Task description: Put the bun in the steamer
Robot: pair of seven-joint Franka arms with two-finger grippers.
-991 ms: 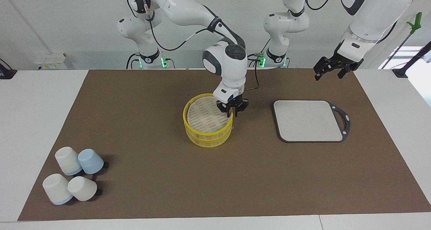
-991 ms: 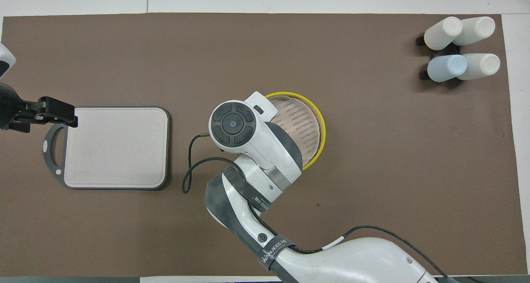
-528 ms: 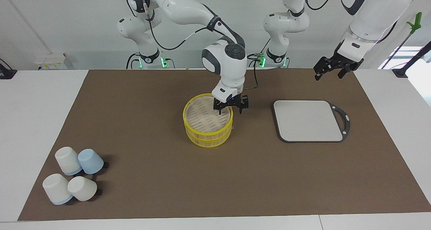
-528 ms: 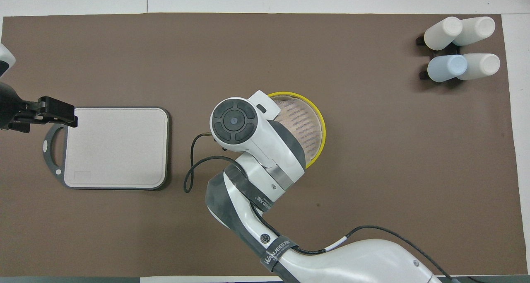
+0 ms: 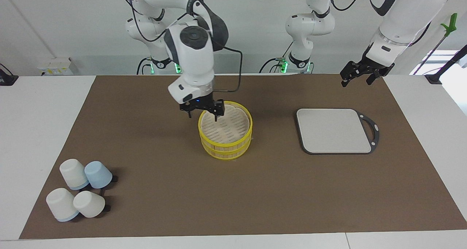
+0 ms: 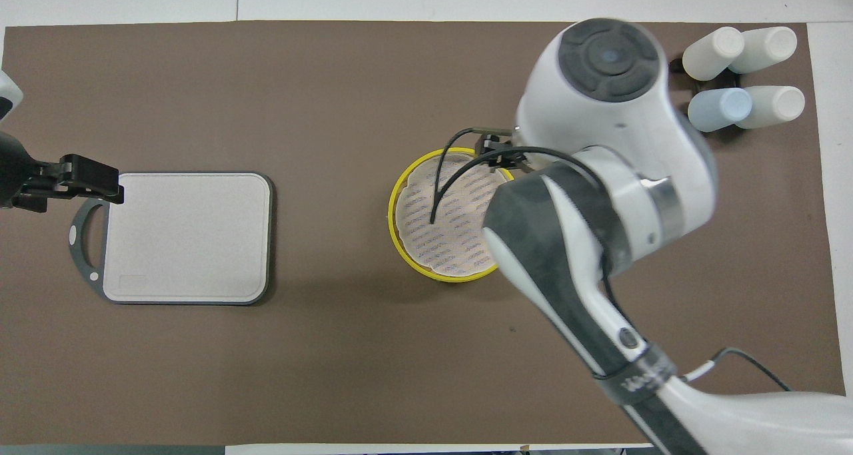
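Right gripper (image 5: pixel 202 112) hangs with its black fingers spread and empty over the steamer's (image 5: pixel 225 147) rim, toward the right arm's end. That round bamboo basket has bright yellow hoops and a pale printed liner in its open top; the bun is not visible, perhaps inside. Left gripper (image 5: pixel 359 75) waits, fingers apart, above the brown mat near the flat grey dark-rimmed board (image 5: pixel 334 130). Smooth white and pale-blue cups (image 5: pixel 78 189) cluster apart.
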